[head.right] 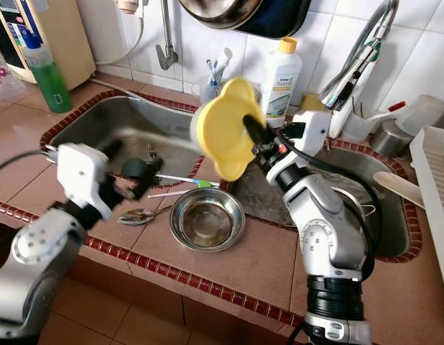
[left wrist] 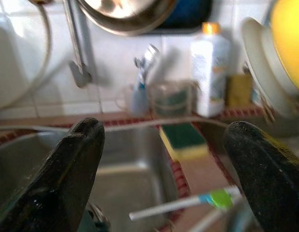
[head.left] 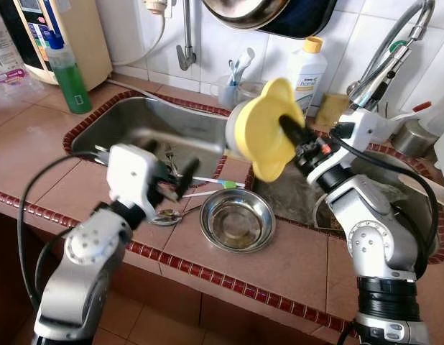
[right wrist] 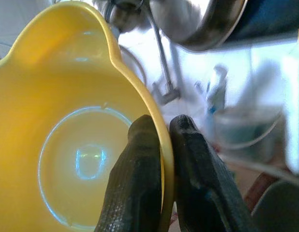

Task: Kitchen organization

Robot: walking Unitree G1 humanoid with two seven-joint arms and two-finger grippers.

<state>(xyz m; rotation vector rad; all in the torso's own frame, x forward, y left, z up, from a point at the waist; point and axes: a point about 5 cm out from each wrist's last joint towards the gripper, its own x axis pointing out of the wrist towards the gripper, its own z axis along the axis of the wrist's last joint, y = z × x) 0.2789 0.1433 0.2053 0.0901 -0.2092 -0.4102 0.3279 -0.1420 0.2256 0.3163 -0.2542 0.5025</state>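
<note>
The left end effector (head.left: pixel 180 180) is motion-blurred; the hanging pan (head.left: pixel 247 12) is cropped above.

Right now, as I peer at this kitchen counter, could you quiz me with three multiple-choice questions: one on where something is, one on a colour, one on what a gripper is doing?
1. Where is the steel bowl?
A. on the tiled counter in front of the sinks
B. inside the left sink
C. on the drying rack

2. What colour is the cap of the white bottle by the wall?
A. green
B. orange-yellow
C. black

3. What is the right gripper doing?
A. hanging open
B. pressing the tap
C. pinching the rim of the yellow bowl

Answers: 1 A, it sits on the counter beside a spoon. 2 B, the cap shows orange-yellow. 3 C, its fingers close on the rim, one either side.
</note>
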